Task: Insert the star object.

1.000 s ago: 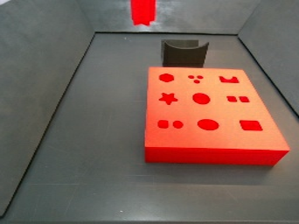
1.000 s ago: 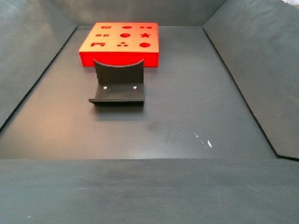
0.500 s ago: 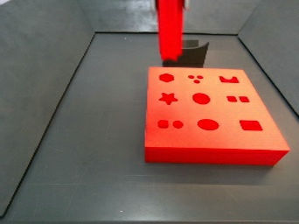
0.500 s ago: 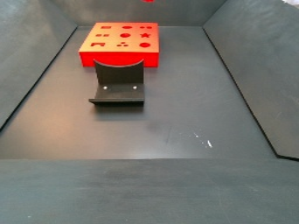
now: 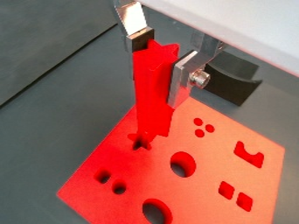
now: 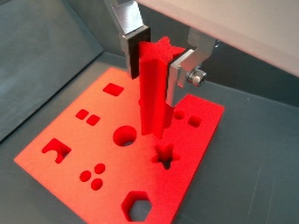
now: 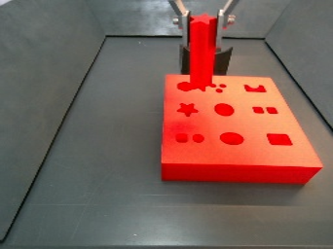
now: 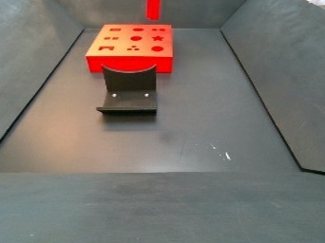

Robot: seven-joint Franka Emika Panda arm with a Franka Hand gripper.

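Note:
My gripper (image 5: 158, 54) is shut on the star object (image 5: 149, 96), a tall ridged red peg that hangs upright from the jaws. Both wrist views show the silver fingers (image 6: 183, 73) clamping its upper end. The peg (image 7: 202, 51) hangs above the far part of the red block (image 7: 247, 154), with its lower end close to the star-shaped hole (image 7: 188, 109). That hole lies just beside the peg's tip in a wrist view (image 6: 166, 158). In a side view only the peg's lower end (image 8: 154, 9) shows, at the top edge above the block (image 8: 131, 61).
The dark fixture (image 8: 128, 92) stands on the floor next to the block, and shows behind the peg in a side view (image 7: 220, 56). The block has several other shaped holes. Grey walls (image 7: 53, 88) enclose the dark floor.
The gripper with the red peg has come down and moved over the far part of the block; a second ago only the peg's tip showed at the top edge.

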